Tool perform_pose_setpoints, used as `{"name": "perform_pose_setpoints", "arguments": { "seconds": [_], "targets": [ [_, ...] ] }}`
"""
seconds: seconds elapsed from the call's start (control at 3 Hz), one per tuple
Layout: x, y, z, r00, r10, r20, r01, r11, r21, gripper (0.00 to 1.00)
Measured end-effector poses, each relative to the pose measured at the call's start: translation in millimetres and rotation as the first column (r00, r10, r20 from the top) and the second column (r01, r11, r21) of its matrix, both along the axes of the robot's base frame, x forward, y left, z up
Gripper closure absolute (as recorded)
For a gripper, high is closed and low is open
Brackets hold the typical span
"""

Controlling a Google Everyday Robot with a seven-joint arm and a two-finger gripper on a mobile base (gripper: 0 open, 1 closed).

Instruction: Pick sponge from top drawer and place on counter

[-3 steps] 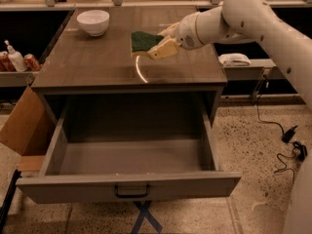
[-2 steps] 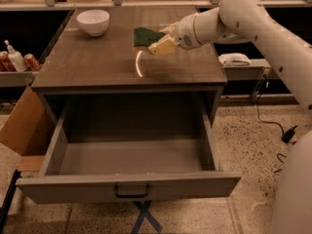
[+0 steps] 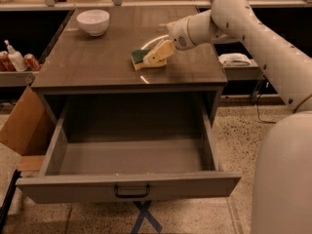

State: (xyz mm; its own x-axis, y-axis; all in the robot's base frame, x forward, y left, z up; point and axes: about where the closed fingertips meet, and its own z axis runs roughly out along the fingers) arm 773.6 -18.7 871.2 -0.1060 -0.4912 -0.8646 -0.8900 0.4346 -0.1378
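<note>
Camera view, left to right: white bowl (image 3: 93,21) sits at the counter's (image 3: 87,65) far-left corner, and the top drawer (image 3: 129,186) hangs open below with nothing in it. Sponge (image 3: 139,58) has dropped from where I carried it a second ago and is now low near the counter's middle, touching or just off the surface, can't tell which. My tool (image 3: 157,55) is open at its right end. Pick is done; I'd judge the release is too. My arm reaches in from the right, elbow high, wrist pitched down-left.
</note>
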Motion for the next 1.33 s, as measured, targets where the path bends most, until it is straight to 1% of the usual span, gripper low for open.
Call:
{"name": "perform_pose_setpoints", "arguments": {
  "seconds": [0.33,0.67,1.0,1.33],
  "targets": [
    [-0.1,0.0,-0.1,1.0,0.0,0.0,0.0,1.0,0.0,0.0],
    [-22.9,-9.4,3.2,0.9998,0.016,0.012,-0.016,1.0,-0.018,0.0],
    [-56.8,-23.6,12.7,0.9992,0.02,0.035,-0.019,0.999,-0.042,0.0],
    [-88.3,-39.9,25.4,0.9961,0.034,0.081,-0.032,0.999,-0.031,0.0]
  ]
}}
